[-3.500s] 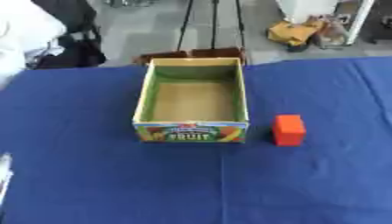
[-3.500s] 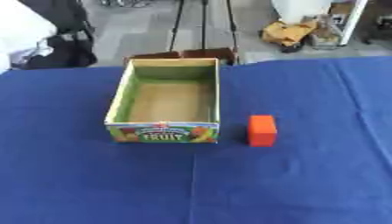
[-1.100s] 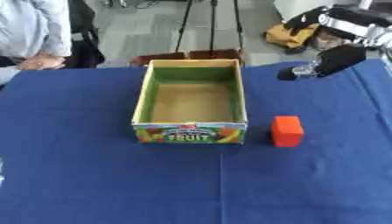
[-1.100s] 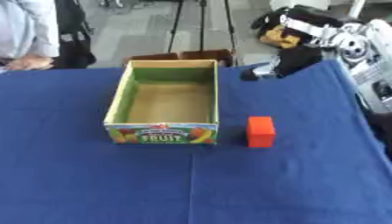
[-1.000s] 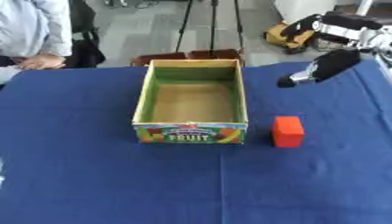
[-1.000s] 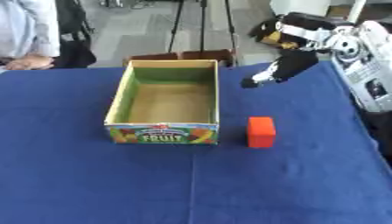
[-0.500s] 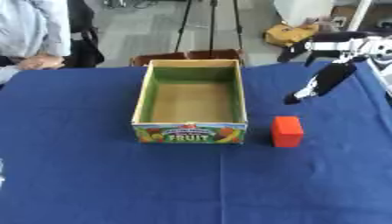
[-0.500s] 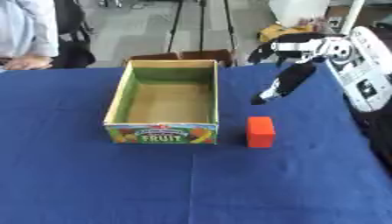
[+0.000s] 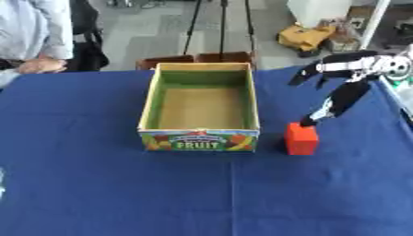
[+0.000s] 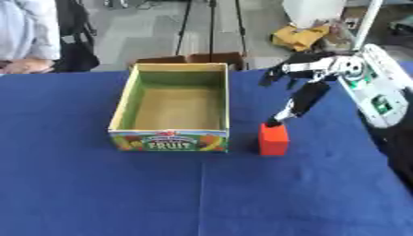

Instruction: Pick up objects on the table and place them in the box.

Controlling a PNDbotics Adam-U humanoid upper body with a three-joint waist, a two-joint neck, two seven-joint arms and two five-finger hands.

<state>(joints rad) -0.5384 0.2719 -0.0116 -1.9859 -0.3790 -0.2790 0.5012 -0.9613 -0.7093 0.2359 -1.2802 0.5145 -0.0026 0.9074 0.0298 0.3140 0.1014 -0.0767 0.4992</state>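
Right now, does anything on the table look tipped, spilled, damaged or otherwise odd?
Nothing stands out. The fruit box sits upright and empty, the red block stands squarely beside it, and the right hand reaches down toward the block's top.

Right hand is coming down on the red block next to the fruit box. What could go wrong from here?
If the right hand meets the red block with only a fingertip on its top far edge, it may tip or slide away. The block sits close beside the box, leaving little room for fingers on that side.
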